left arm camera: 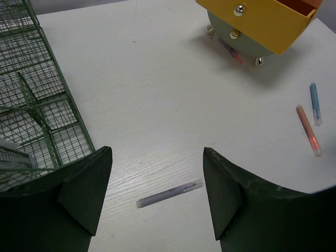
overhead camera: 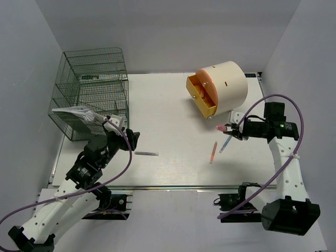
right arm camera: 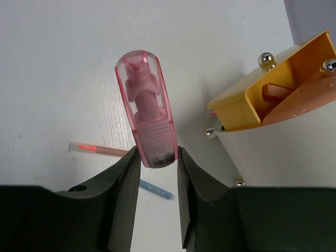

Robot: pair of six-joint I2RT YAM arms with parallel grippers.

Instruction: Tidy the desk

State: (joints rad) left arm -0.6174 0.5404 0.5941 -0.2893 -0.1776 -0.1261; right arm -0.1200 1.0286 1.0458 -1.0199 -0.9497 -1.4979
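- Jaws of the right gripper are closed on a pink marker. The two fingers press its lower end from both sides, and the clear cap end sticks out beyond the fingertips.
- From above, this gripper is at the right side of the desk, just in front of the cream cylinder, with the marker pointing to the left.
- Jaws of the left gripper stand wide apart and hold nothing. A grey pen lies flat on the desk between the two fingers in the left wrist view, and I cannot tell if they touch it.
- From above, the left gripper is near the left front of the desk, just beside the green wire rack. The grey pen lies close to its right.
- The desk is the wide white top that fills the middle of the view, under everything else.
- The cream cylinder stands at the far right, and its yellow drawer is pulled out toward the middle.
- An orange pen and a blue pen lie near each other on the desk, in front of the cylinder and below the right gripper.
- Some papers rest on the lower front part of the rack.
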